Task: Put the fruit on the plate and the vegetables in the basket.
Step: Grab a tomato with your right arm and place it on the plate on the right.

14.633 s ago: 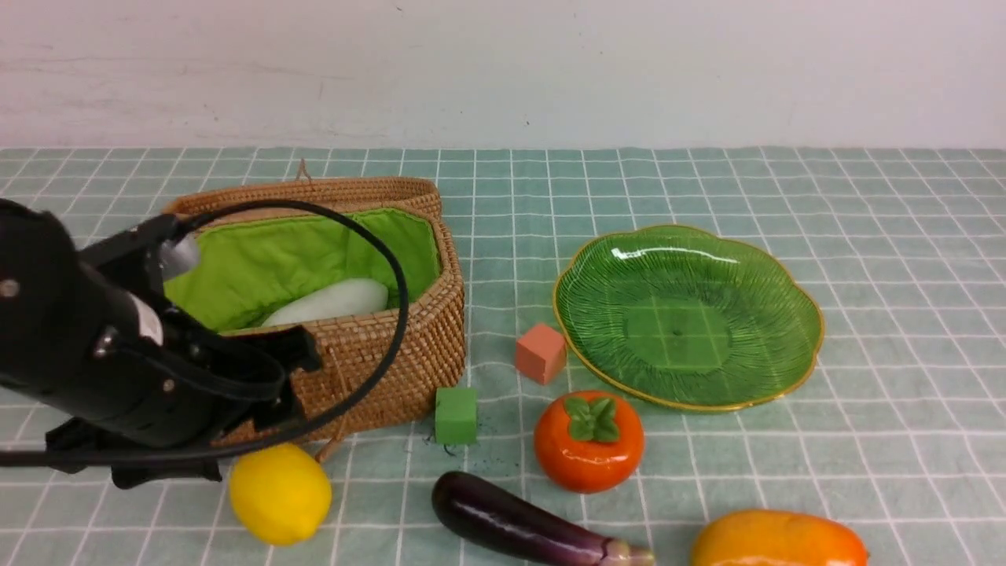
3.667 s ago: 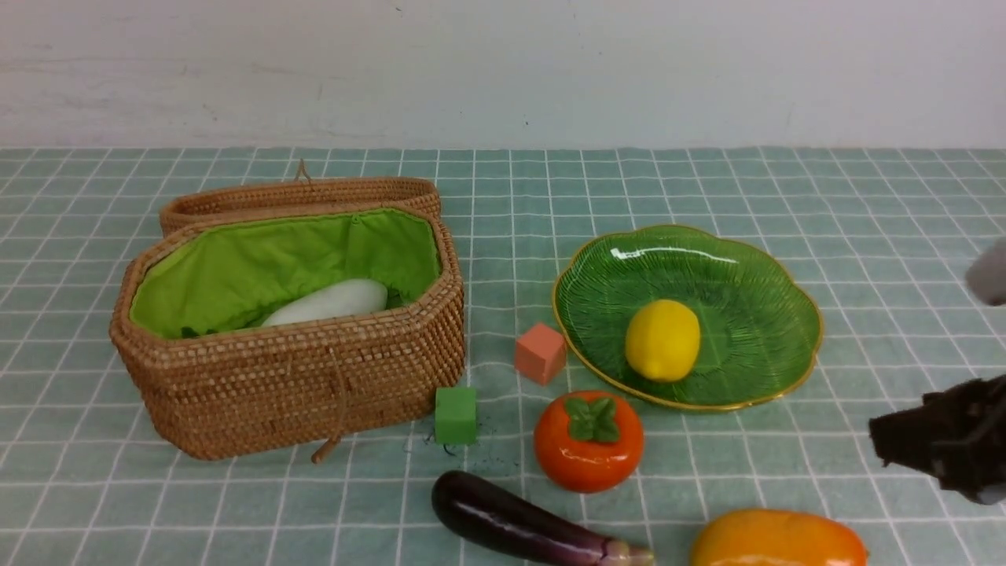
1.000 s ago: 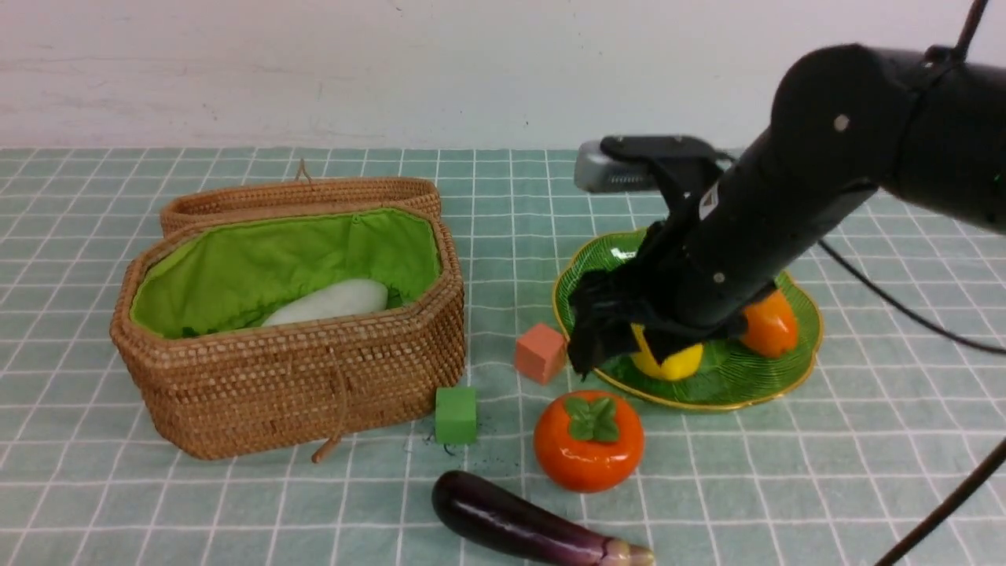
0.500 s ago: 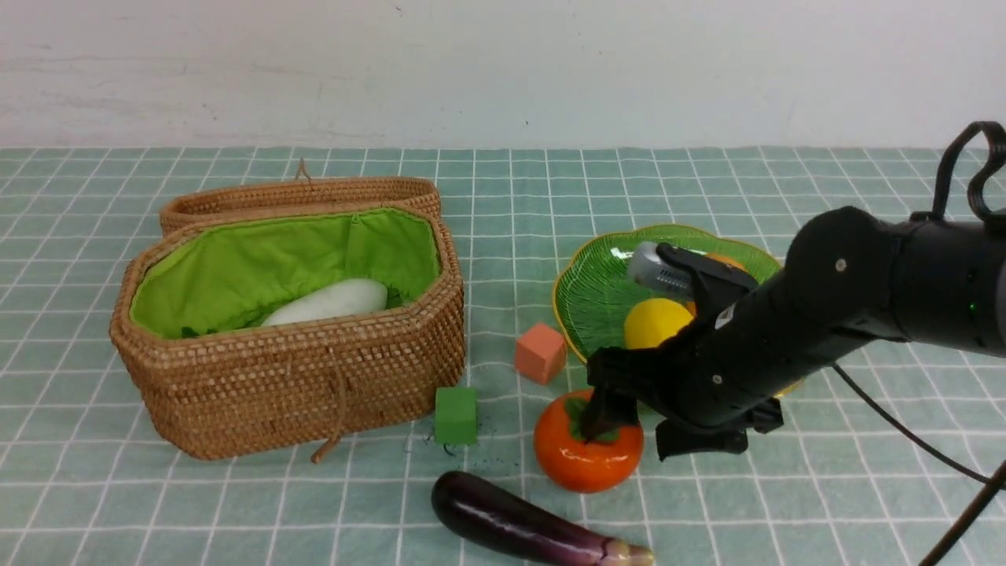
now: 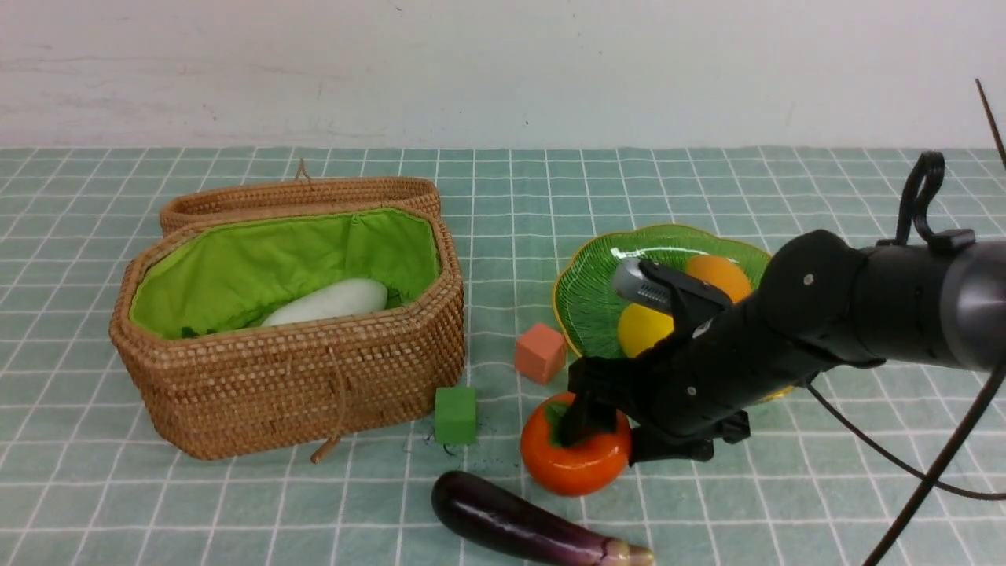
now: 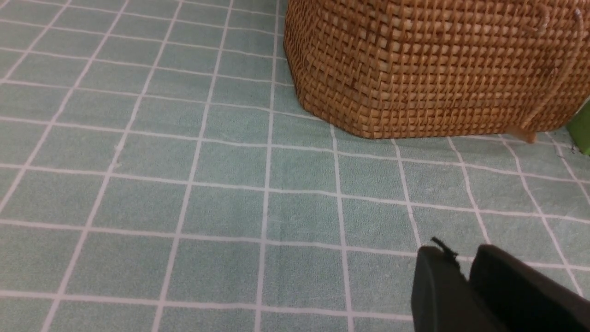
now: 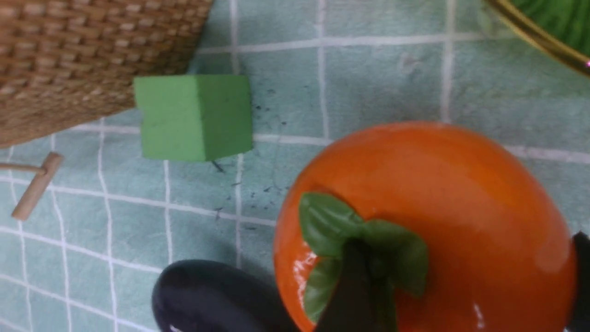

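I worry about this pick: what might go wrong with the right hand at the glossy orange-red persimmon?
One finger of the right hand sits on the leaf cap of the glossy orange-red persimmon, off-centre; the round fruit may slip and roll into the dark purple eggplant nearby. The ribbed green glass plate already holds a yellow lemon and an orange mango; setting the persimmon there may knock them.

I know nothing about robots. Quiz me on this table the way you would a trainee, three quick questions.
1. True or false: the persimmon lies on the plate.
2. What lies inside the basket? A) eggplant B) white vegetable C) green cube
3. How many fruits are on the plate?

Key: 1 false, it sits on the cloth beside the plate. 2 B. 3 two, the lemon and the mango.
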`<state>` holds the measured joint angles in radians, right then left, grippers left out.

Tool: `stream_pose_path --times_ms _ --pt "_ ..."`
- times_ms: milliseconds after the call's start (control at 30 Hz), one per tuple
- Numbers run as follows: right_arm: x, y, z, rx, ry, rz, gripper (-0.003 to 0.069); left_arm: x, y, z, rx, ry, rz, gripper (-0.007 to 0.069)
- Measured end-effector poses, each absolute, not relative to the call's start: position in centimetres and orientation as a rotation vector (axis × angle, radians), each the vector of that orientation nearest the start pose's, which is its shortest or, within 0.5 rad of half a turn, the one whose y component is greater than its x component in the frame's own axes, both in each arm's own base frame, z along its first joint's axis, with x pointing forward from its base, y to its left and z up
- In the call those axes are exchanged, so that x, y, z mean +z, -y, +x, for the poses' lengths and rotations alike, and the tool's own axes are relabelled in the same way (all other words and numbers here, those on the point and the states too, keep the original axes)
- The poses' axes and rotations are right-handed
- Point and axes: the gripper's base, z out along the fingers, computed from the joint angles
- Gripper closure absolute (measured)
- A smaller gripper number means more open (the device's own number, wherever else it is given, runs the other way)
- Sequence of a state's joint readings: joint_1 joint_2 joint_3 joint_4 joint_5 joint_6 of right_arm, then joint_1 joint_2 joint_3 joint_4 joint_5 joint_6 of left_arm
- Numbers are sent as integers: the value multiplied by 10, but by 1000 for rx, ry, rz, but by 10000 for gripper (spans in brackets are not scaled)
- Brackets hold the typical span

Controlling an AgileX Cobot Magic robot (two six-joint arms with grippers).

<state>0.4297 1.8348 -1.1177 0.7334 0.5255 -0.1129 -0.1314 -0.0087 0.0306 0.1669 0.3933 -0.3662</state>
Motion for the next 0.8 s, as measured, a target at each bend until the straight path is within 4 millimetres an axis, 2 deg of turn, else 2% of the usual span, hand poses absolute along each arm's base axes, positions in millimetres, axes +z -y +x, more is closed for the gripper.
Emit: stream_pose_path --times_ms 67,300,433,533,633,733,800 --pt "182 -183 324 783 -2716 -3 174 169 1 52 -174 -1893 -120 518" --pt "186 -188 322 854 -2696 -74 174 169 1 52 -174 -1893 -120 512" --pt "214 -180 322 882 -2617 -87 174 169 1 52 -174 -1893 -120 512" --pt "242 -160 335 884 -2518 -29 174 169 1 52 -174 -1893 -120 512" --pt "268 -125 356 852 -2412 76 174 169 1 52 -174 -1893 -120 512" --pt "276 -91 372 800 -2349 184 174 169 1 52 -174 -1893 -120 508" --pt "276 -76 379 766 -2326 233 174 169 1 52 -174 -1893 -120 504"
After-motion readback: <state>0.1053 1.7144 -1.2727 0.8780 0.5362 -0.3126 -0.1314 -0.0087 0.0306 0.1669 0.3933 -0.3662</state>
